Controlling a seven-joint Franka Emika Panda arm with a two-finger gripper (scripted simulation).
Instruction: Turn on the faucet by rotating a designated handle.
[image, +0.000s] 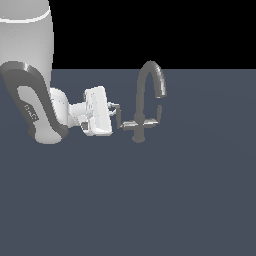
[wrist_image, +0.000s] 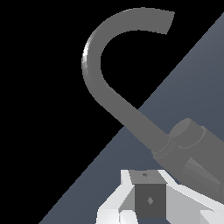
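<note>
Grey metal faucet (image: 145, 100) standing upright on a flat slate-blue surface (image: 150, 200), right of centre in the exterior view. Its gooseneck spout (image: 151, 70) arches toward the exterior view's right and hooks downward. Two thin levers leave the body just above the round base (image: 138, 137). The handle (image: 128, 124) points toward the exterior view's left, away from the hook; the twin lever (image: 154, 116) points toward the exterior view's right and ends in an upturned tip.

White robot arm (image: 35, 100) entering from the exterior view's left, its wrist held roughly level. The gripper (image: 117, 116) meets the outer end of the handle; its white fingers show beside that end's dark upturned tip. The jaws appear slightly parted around the tip, but whether they press on it cannot be told.

Wrist view: the spout (wrist_image: 100, 83) curves across the frame, the faucet body (wrist_image: 192, 144) lies close beside the gripper's white housing (wrist_image: 148, 199).
</note>
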